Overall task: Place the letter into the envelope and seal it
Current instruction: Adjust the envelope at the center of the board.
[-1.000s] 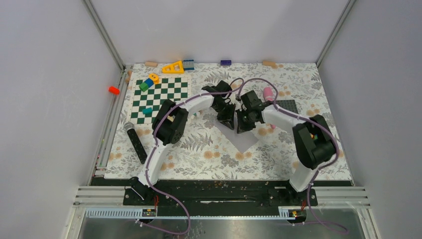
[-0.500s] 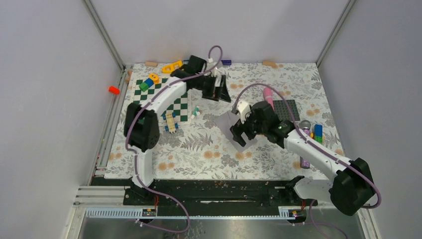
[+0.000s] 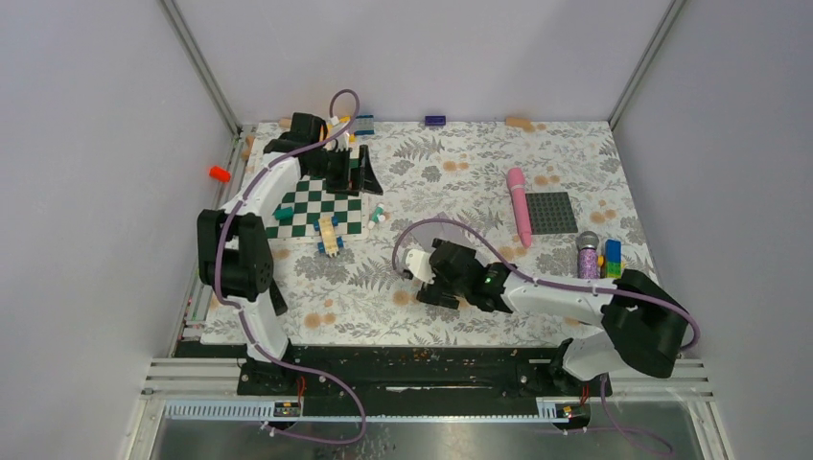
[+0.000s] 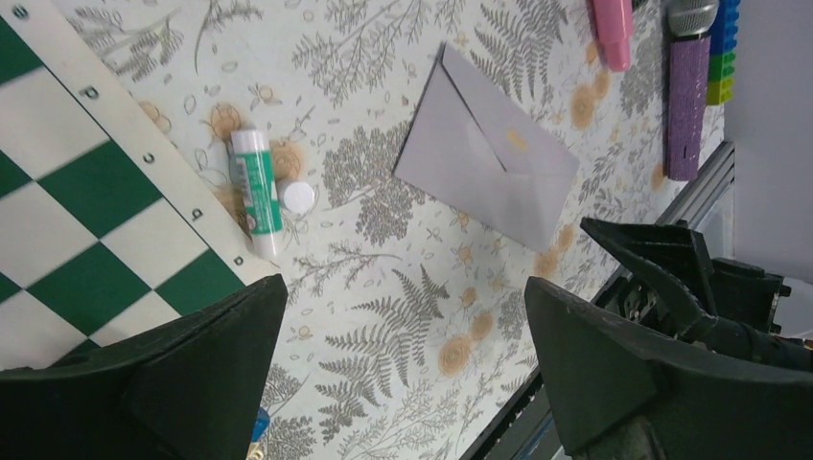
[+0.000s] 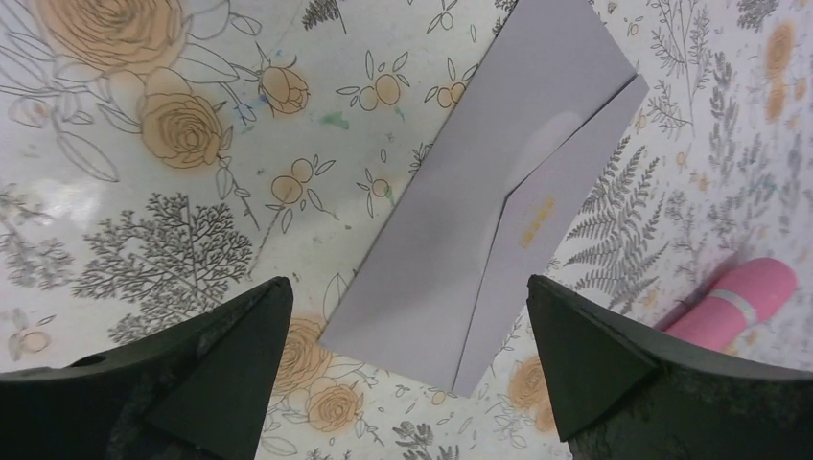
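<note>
The envelope (image 5: 479, 192) lies flat, its flap folded closed.

The envelope (image 5: 451, 211) showed up as smooth, matt paper. The table (image 5: 96, 220) wore a glossy, floral-printed cover.

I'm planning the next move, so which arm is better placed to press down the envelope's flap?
Right. The open right gripper hovers just over the envelope, whose folded flap shows in the right wrist view. The open left gripper sits far off, above the chessboard.
</note>
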